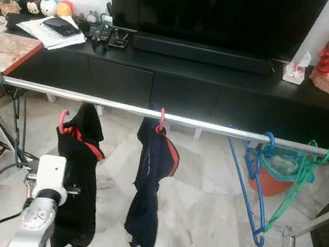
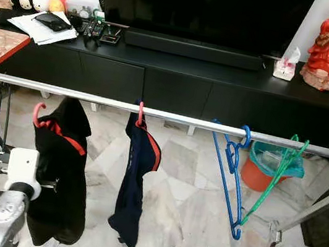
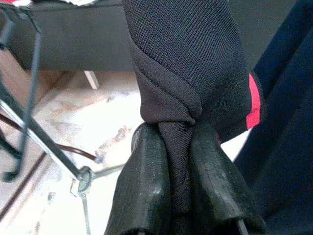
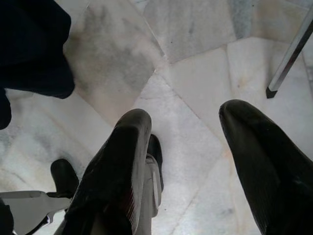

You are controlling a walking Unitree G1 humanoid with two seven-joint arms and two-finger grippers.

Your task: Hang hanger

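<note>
Hanger (image 1: 63, 121) w/ black garment (image 1: 78, 179) below rail (image 1: 153, 113), left fingers (image 3: 146, 196) pinching.

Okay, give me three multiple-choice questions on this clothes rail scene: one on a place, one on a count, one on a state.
1. Where is the hook of the pink plastic hanger with the black garment?
A. On the rail
B. Below the silver metal rail, off it
C. On the floor

2. How many bare hangers hang at the rail's right end?
A. One
B. Two
C. Four

3. The left gripper is:
A. Open
B. Shut on the black garment
C. Shut on the rail

B: the hook sits under the rail.
B: a blue hanger and a green hanger.
B: cloth is pinched between its fingers.
</note>
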